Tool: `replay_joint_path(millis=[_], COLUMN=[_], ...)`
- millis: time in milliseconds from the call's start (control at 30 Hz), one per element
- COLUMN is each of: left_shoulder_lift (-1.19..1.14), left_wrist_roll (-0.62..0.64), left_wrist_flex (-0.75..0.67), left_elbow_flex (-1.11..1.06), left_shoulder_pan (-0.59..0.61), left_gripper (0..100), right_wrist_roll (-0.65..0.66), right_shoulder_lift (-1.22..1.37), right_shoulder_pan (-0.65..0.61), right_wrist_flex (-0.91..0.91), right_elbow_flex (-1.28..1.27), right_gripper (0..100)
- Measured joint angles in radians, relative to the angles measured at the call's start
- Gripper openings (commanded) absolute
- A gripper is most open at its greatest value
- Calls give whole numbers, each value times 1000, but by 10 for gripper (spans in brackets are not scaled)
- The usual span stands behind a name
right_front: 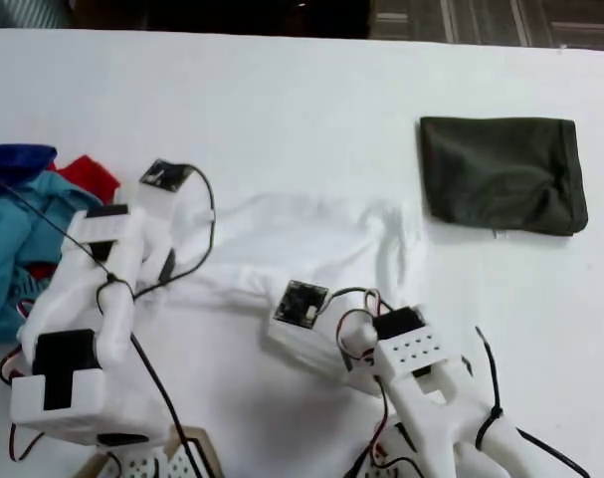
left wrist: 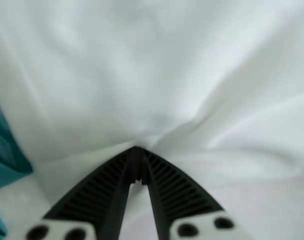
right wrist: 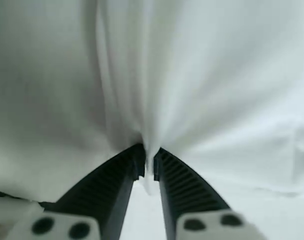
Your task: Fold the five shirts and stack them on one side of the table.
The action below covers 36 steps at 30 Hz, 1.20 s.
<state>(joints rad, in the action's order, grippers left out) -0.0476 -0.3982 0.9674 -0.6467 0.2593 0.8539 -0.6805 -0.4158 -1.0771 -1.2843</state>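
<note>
Centrally, wrinkled white shirt [right_front: 292,244], left end effector [left wrist: 136,152] and right end effector [right wrist: 148,154] both pinching its cloth

- White plastic arms [right_front: 68,299], black motor blocks [right_front: 63,363].
- Thin black cables [right_front: 154,383] and red wires [right_front: 353,329] along them.
- Black ribbed fingers [left wrist: 104,192], white bases with round holes.

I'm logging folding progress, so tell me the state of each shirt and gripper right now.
white shirt, unfolded, rumpled, pinched by both grippers
green shirt, folded, lying by itself
pile of shirts, unfolded, heaped
left gripper, shut on white shirt
right gripper, shut on white shirt
</note>
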Motion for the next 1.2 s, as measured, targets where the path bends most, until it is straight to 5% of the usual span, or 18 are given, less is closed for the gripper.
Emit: replay_joint_path(millis=[267,600,1100,1200], left_shoulder_lift=[3,2,2,2], left_wrist_roll=[-2,-2,-2,-2], left_wrist_flex=[48,123,63,11], left_elbow_flex=[34,100,80,41], left_shoulder_pan=[0,6,6,8], left_gripper=[26,26,26,26], right_wrist_roll=[2,3,48,41], right_shoulder_lift=[2,3,3,3], right_shoulder_pan=[14,180,175,94], right_wrist_flex=[-25,-172,-344,-362], right_elbow_flex=[32,209,328,333], right_gripper=[24,104,109,110])
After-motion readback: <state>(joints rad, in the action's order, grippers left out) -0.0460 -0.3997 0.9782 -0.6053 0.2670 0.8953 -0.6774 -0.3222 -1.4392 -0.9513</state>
